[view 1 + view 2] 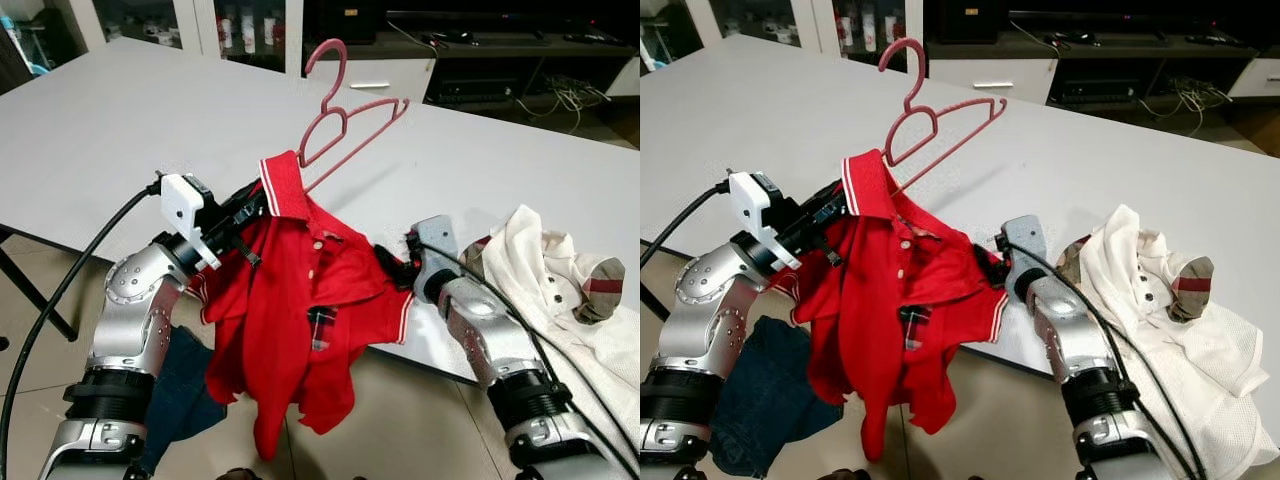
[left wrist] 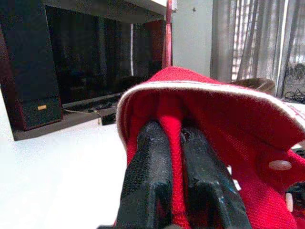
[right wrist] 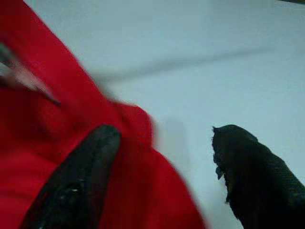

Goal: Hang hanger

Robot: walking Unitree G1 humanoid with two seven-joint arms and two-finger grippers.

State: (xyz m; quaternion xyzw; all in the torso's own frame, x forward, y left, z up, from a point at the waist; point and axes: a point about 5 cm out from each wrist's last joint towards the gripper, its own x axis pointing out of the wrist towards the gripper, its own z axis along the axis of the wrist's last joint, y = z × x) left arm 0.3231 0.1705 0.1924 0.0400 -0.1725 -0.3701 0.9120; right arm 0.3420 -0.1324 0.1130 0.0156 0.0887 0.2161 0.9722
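Observation:
A pink plastic hanger (image 1: 340,120) sticks up tilted out of the collar of a red polo shirt (image 1: 290,300), its hook pointing upward over the white table (image 1: 130,120). The shirt dangles off the table's front edge. My left gripper (image 1: 250,210) is shut on the shirt's collar; the left wrist view shows red fabric pinched between the two black fingers (image 2: 147,176). My right gripper (image 1: 397,262) sits at the shirt's other shoulder by the sleeve. It is open, and in the right wrist view red cloth lies against one finger (image 3: 81,176) and partly between them.
A white shirt with plaid trim (image 1: 560,290) lies crumpled on the table's right corner. Dark blue cloth (image 1: 185,390) lies on the floor beside my left arm. Cabinets and a shelf with cables (image 1: 500,80) stand behind the table.

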